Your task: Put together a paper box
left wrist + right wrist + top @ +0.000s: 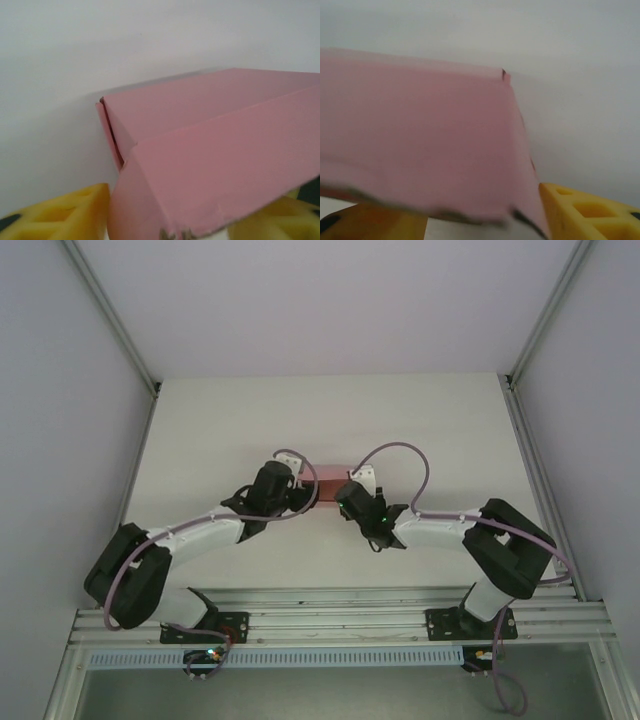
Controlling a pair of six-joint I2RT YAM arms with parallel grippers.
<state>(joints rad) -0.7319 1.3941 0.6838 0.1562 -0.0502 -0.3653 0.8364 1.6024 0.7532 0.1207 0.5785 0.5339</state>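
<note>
The paper box (329, 473) is a small pale pink rectangular box lying on the white table, between the two wrists. My left gripper (304, 486) is at its left end and my right gripper (347, 494) at its right end. In the left wrist view the paper box (215, 150) looms close, its lid edge hanging over my left gripper (172, 222), whose yellow fingers (65, 215) stand wide apart on either side. In the right wrist view the blurred paper box (420, 135) sits above my right gripper (470, 225), with one yellow finger (590, 215) beside the box's right side.
The white table (420, 430) is walled by pale panels left, right and behind. An aluminium rail (340, 615) at the near edge carries both arm bases. Purple cables loop over the wrists (400, 455).
</note>
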